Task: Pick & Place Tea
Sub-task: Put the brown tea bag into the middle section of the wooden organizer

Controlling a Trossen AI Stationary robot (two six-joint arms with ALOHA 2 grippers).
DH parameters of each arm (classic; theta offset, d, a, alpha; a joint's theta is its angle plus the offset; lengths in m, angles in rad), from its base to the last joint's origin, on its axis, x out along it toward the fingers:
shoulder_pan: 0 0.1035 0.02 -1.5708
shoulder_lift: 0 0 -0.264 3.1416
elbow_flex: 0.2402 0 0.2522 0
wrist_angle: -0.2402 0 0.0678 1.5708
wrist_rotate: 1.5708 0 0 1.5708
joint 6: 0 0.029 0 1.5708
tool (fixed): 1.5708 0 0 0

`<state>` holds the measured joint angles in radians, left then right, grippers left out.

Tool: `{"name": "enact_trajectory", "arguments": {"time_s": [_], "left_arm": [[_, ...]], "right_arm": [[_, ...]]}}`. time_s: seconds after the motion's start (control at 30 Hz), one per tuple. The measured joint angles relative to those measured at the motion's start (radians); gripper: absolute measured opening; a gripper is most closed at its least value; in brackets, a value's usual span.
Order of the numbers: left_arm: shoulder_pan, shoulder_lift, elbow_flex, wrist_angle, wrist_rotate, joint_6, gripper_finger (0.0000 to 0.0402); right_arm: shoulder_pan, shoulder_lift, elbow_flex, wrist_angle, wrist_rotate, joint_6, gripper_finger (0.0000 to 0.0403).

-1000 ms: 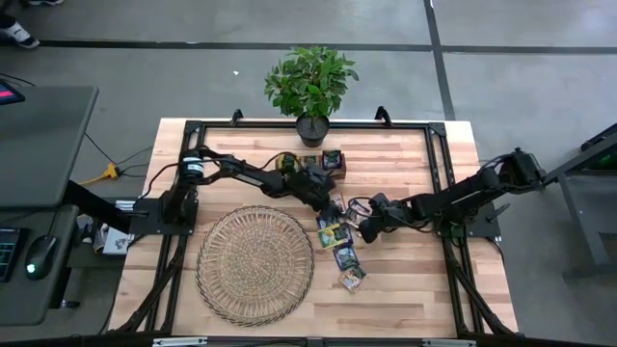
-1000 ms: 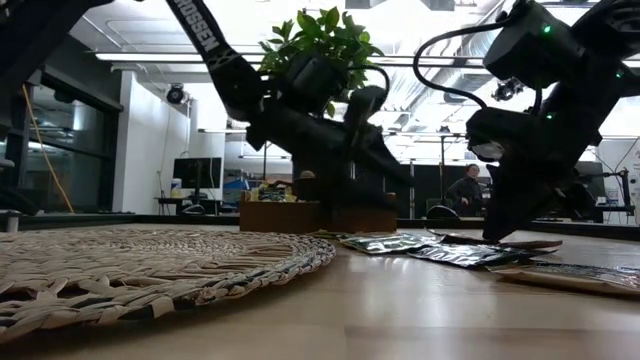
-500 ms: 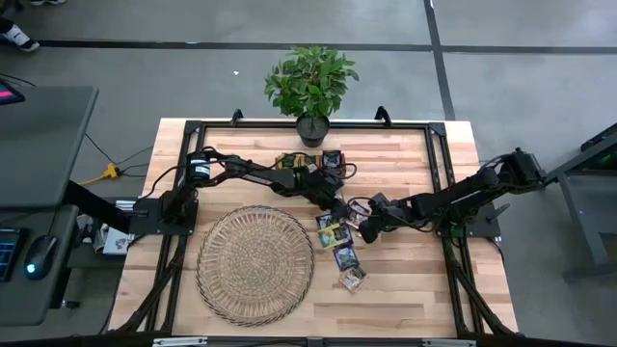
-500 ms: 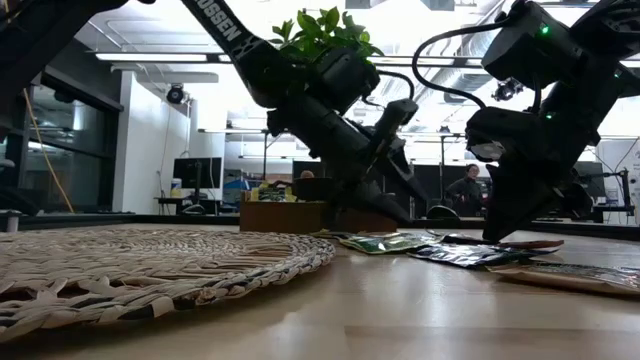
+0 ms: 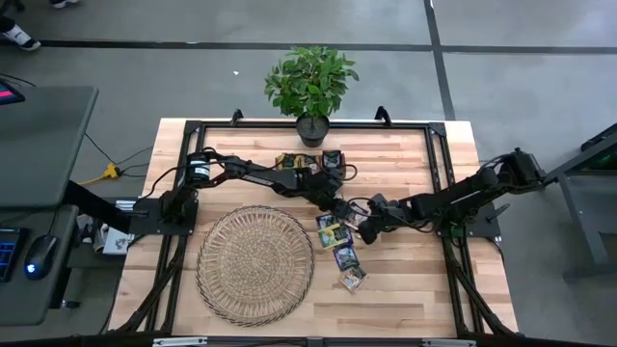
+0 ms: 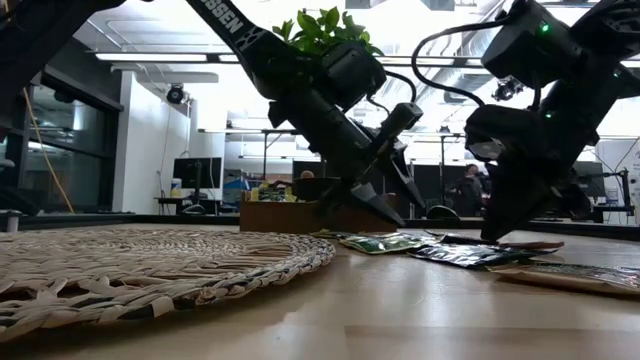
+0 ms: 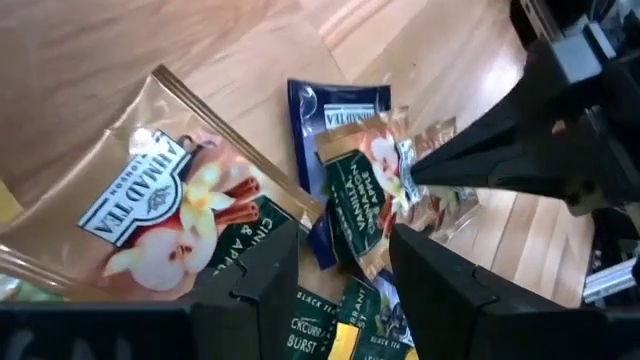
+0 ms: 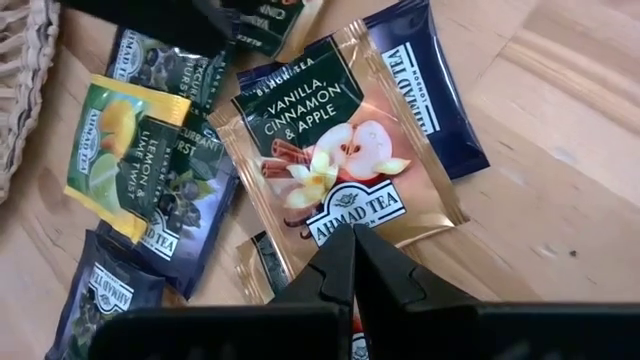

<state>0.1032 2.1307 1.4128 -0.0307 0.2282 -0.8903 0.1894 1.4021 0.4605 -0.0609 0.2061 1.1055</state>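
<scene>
Both arms' tools, left tool and right tool, meet over scattered tea sachets beside the wicker mat.

Grey concrete floor, dark desk beside wooden table

Both my arms meet mid-worktop, hands nearly tip to tip.

My left arm runs from its base at the left edge, elbow bent, forearm slanting down toward the centre; its hand hangs low over the worktop with the two fingers parted and a clear gap between them. In the low view that hand points steeply downward, tips just above the surface. My right arm stretches in from the right edge, long and low, wrist tipped down; its hand has the fingers pressed tight together into one point, near the left hand's tips.
</scene>
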Motion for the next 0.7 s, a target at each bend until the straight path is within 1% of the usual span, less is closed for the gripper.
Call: {"name": "enact_trajectory", "arguments": {"time_s": [0.13, 0.5, 0.7], "left_arm": [[-0.008, 0.0, 0.0, -0.009, -0.015, -0.008, 0.0156], [-0.041, 0.0, -0.001, -0.026, -0.058, -0.036, 0.0156], [-0.047, 0.005, -0.001, -0.025, -0.075, -0.061, 0.0156]], "right_arm": [[0.0, 0.0, 0.0, 0.029, 0.004, -0.013, 0.0], [0.0, 0.0, 0.0, 0.031, 0.007, -0.014, 0.0], [0.0, 0.0, 0.0, 0.078, 0.008, -0.033, 0.0]]}}
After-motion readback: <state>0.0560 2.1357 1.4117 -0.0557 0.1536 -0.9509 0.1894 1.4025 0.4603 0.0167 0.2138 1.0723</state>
